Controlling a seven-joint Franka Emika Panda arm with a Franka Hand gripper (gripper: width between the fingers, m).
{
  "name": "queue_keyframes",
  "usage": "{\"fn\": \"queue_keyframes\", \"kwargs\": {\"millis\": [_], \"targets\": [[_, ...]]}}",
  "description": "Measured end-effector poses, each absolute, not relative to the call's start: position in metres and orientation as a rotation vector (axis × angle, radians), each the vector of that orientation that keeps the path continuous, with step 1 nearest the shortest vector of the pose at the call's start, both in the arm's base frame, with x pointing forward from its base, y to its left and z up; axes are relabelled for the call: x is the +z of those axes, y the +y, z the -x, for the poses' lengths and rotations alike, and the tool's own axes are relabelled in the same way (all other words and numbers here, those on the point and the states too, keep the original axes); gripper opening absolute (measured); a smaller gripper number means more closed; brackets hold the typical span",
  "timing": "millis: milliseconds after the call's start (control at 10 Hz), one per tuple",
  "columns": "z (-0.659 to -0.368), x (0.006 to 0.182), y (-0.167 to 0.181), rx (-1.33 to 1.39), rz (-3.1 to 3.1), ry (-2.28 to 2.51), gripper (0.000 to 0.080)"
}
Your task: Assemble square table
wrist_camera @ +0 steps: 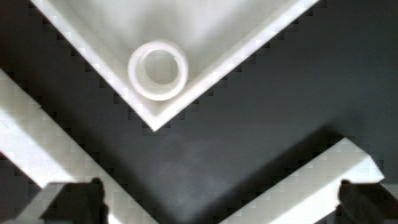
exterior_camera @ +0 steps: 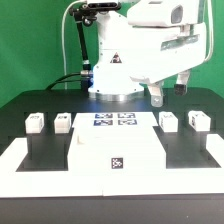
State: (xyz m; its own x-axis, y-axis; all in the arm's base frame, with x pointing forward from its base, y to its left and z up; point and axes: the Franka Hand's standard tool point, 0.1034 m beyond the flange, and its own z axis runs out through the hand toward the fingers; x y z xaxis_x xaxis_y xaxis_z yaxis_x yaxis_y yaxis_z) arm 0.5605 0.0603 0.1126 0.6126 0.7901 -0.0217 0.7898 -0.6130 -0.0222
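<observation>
The square tabletop (exterior_camera: 115, 150) lies flat at the front middle of the black table, with a small tag on it. Four short white legs lie in a row behind it: two toward the exterior view's left (exterior_camera: 35, 122) (exterior_camera: 63, 121) and two toward its right (exterior_camera: 168, 121) (exterior_camera: 197, 120). My gripper (exterior_camera: 170, 92) hangs above the back right, clear of every part. In the wrist view one corner of the tabletop (wrist_camera: 214, 40) shows with a round hole (wrist_camera: 157, 70). My gripper (wrist_camera: 217, 205) is open and empty, its dark fingertips (wrist_camera: 71, 205) wide apart.
The marker board (exterior_camera: 114, 120) lies behind the tabletop. White rim bars (exterior_camera: 25, 150) edge the black surface and also show in the wrist view (wrist_camera: 311, 180). The robot's base (exterior_camera: 118, 75) stands at the back middle.
</observation>
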Motion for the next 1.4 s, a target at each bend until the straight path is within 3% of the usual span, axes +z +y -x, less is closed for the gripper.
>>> {"fn": "queue_keyframes", "kwargs": {"millis": [800, 1200, 1400], "targets": [[-0.559, 0.111, 0.058, 0.029, 2.790, -1.438, 0.0650], [-0.519, 0.078, 0.037, 0.037, 2.599, -1.757, 0.0650], [-0.516, 0.076, 0.034, 0.045, 2.604, -1.748, 0.0650]]}}
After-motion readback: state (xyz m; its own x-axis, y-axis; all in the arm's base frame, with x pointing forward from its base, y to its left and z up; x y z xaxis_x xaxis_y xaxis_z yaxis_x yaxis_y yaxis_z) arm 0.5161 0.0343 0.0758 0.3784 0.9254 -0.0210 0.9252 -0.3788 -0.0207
